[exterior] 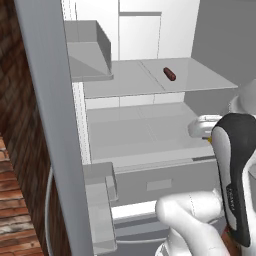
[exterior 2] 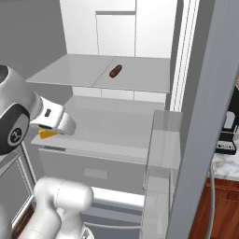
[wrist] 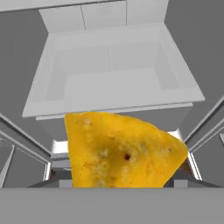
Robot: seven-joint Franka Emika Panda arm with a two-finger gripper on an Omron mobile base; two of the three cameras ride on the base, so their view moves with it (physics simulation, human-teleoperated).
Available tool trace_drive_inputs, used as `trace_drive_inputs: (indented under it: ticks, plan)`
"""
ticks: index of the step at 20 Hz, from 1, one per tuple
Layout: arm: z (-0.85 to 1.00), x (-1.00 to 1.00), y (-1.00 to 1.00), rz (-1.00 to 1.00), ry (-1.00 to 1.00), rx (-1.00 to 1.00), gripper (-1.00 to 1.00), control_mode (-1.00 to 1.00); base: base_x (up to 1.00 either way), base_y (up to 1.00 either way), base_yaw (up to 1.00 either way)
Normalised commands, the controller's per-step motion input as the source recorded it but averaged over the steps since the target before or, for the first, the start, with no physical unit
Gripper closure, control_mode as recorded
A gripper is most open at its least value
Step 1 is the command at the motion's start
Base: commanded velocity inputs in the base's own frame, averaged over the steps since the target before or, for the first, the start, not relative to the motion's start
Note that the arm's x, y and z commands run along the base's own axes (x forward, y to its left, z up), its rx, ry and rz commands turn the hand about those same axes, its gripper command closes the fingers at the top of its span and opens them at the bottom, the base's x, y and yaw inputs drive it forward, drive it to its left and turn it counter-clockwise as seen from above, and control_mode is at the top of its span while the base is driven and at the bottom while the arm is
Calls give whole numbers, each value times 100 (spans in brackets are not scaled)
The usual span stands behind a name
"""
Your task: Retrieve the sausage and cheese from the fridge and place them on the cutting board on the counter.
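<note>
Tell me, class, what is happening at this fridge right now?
The fridge stands open in front of the robot. Its gripper appears to be holding the cheese, a yellow wedge that sits close before the hand camera, though the fingers are hidden. The sausage lies on the upper shelf, not yet fetched.

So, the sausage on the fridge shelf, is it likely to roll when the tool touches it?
Probably yes. The sausage is a short cylinder with rounded ends, lying on its side on a flat, smooth-looking shelf, so a sideways push would likely roll it. It looks stiff, not floppy. Nothing stands beside it to stop it, so gripping across its width seems safer than nudging.
</note>
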Motion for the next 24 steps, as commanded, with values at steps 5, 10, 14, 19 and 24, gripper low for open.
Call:
trace_drive_inputs:
  ticks: [5,10,14,19,24]
  plan:
    - [40,-54,0,0,0,-1,100,-100,0,0,0]
    - [2,-32,0,0,0,0,100,-100,0,0,0]
    - [0,0,0,0,0,0,100,100,-7,0,0]
    - [0,0,0,0,0,0,100,100,-87,0,0]
    - [0,0,0,0,0,0,100,100,-100,4,-1]
